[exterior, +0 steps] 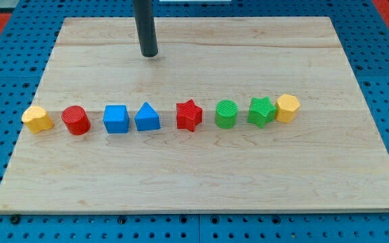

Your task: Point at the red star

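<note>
The red star (pixel 188 115) is a small, ridged five-pointed block in the tabletop (pixel 194 182) row, between the blue triangle (pixel 147 117) and green cylinder (pixel 226 114). My tip (pixel 149 54) sits well apart, toward the view's top. I have no hand, just the rod.

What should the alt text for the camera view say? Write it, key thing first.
My tip rests near the board's top edge, apart from a row of eight blocks below it, well up and left of the red star. Left to right: yellow heart, red cylinder, blue cube, blue triangle, red star, green cylinder, green star, yellow hexagon.
</note>
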Motion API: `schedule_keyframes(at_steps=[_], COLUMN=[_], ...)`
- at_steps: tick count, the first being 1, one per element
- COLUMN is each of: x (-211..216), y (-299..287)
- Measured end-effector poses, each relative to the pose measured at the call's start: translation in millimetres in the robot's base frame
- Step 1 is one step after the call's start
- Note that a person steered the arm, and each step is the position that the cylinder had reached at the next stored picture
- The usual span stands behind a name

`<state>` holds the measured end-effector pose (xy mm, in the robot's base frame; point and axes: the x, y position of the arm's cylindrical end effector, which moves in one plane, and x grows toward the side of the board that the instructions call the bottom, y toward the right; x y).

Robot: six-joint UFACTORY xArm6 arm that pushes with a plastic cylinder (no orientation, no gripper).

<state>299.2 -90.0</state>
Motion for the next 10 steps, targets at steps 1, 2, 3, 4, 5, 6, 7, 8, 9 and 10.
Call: schedule_keyframes(at_steps=[1, 2, 3, 4, 5, 6, 7, 8, 9, 10], x=[0, 0, -15, -4, 31, 115, 200, 232, 223, 190], y=[-3, -2, 76, 188, 286, 316, 268, 170, 117, 90])
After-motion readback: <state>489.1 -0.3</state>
